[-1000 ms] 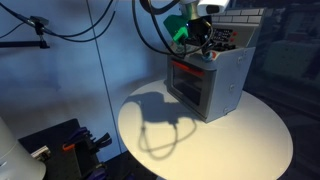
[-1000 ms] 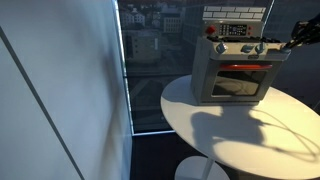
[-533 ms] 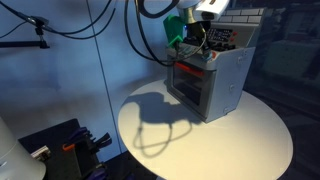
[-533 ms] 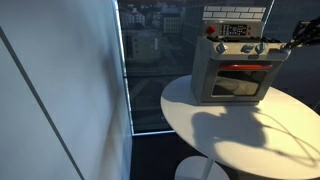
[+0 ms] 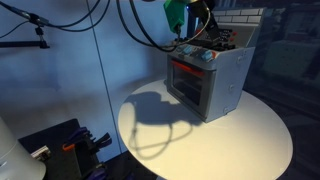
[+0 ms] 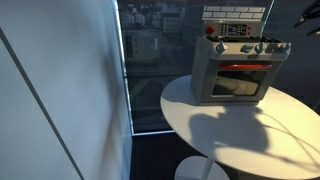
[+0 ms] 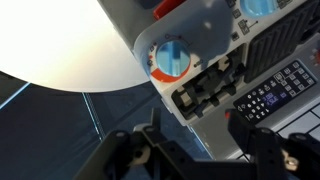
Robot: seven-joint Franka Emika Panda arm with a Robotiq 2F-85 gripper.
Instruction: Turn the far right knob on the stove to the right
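So in an exterior view the stove (image 5: 212, 82) sits toward the far edge of the round white surface (image 5: 240, 142), with its red-handled door angled toward the left edge. The far right knob (image 5: 209, 57) is the pale-blue one at the near end of the row along the stove's top front. The tool (image 5: 192, 18) hangs above the stove with green parts and cables around it, clear of the knobs, and tbh you can't read its fingers from here. In the exterior view that faces the door head-on, the stove (image 6: 238, 72) is near the back edge of the surface (image 6: 250, 142), the far right knob (image 6: 281, 46) is at the right end of the row, and only a dark bit of the arm (image 6: 311, 13) pokes in at the top right corner. Wrist view looks down on the stove top: the far right knob (image 7: 170, 58) shows as a blue disc with a red ring, and the tool (image 7: 200, 155) sits below it with fingers spread wide, nothing between them.
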